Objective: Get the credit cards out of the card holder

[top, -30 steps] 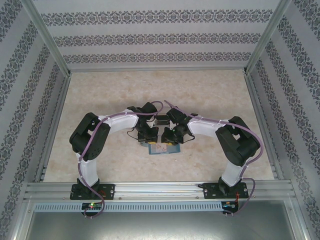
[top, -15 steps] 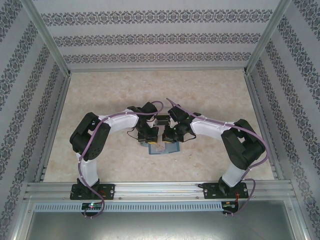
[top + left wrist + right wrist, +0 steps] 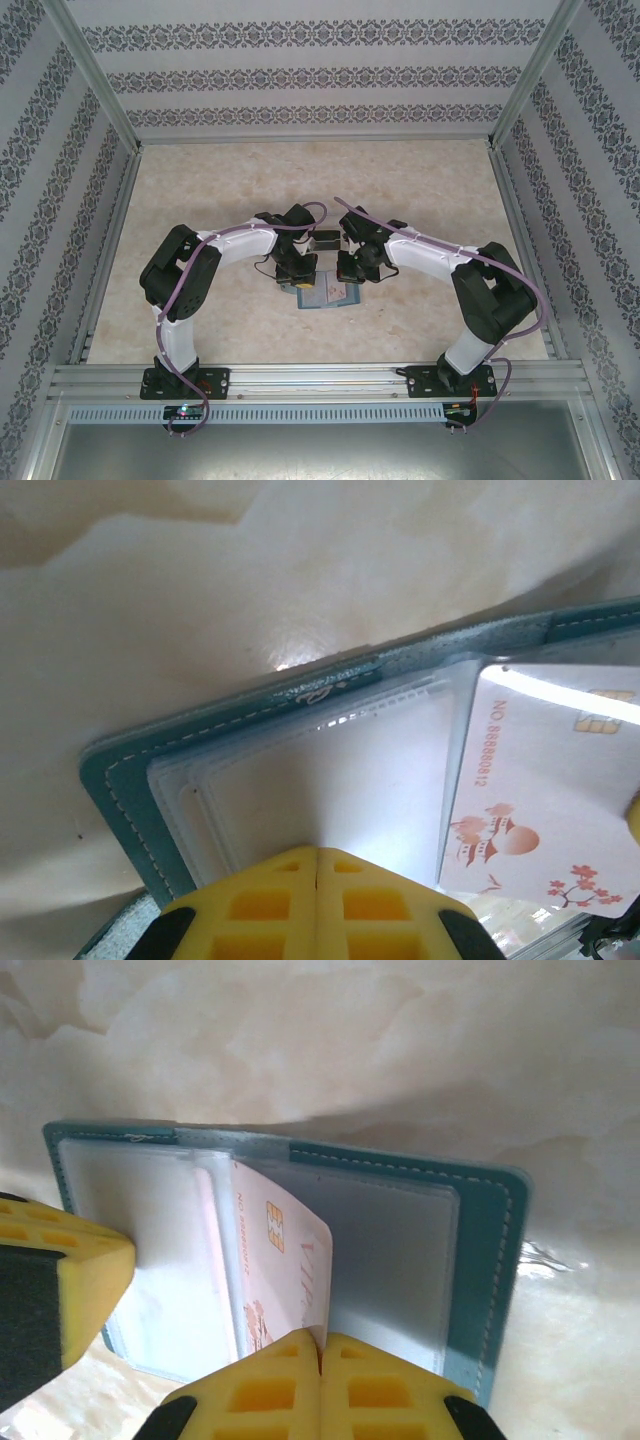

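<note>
One credit card (image 3: 285, 1260) seems pinched by the right gripper (image 3: 320, 1355), closed left gripper (image 3: 317, 865) pressing the card holder (image 3: 490, 1260).

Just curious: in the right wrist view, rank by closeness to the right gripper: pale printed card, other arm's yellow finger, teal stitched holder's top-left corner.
1. Pale printed card, pinched in right gripper.
2. Left gripper's yellow finger, left.
3. Teal stitched holder's corner, upper left.

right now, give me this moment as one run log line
card holder: open on table | left gripper: shut, tips on clear sleeve | right gripper: shut on credit card edge
</note>
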